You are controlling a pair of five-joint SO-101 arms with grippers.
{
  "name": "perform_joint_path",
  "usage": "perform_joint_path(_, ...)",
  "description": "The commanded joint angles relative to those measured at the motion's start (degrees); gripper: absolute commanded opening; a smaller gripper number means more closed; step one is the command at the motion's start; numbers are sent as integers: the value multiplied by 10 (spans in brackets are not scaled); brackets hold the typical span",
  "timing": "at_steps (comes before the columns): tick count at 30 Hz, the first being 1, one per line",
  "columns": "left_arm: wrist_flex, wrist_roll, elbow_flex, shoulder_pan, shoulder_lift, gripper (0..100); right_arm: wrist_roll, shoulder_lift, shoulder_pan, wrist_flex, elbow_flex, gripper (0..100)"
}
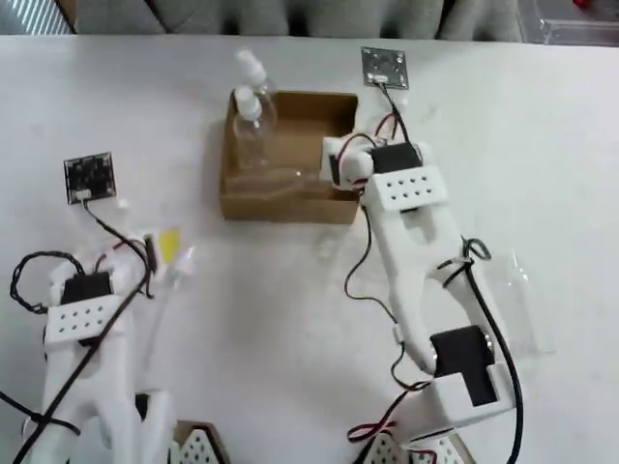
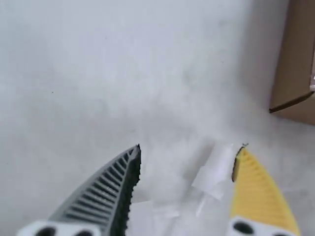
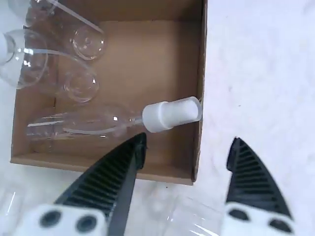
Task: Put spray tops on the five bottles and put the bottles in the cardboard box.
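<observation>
White tabletop (image 1: pixel 290 319) is being shared by both arms, with the cardboard box (image 1: pixel 280 206) being stood at its far middle. The right tool (image 3: pixel 189 140) is being held spread just above the box's near right corner, probably because a capped bottle (image 3: pixel 83 125) is being let go there. The bottle is lying on the box floor, its white top (image 3: pixel 172 115) against the right wall. In the far left corner two other bottles (image 1: pixel 253 126) are being stored, seemingly to save room. At the near left, the left tool (image 2: pixel 191 147) is being held spread low over a loose spray top (image 2: pixel 214 167). This is lying on the tabletop just beside the yellow finger (image 2: pixel 258 191), apparently so that it can be pinched next.
</observation>
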Motion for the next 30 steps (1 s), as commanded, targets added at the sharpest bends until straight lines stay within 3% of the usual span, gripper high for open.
perform_joint_path(1, -11, -8, -3, -1, -12, 290, -22, -4, -13, -44, -11, 158)
perform_joint_path(6, -43, -8, 15, -1, -12, 290, -59, 29, -8, -130, -10, 124)
perform_joint_path(30, -47, -8, 18, -1, -13, 290, -71, 112, -23, -114, 2, 124)
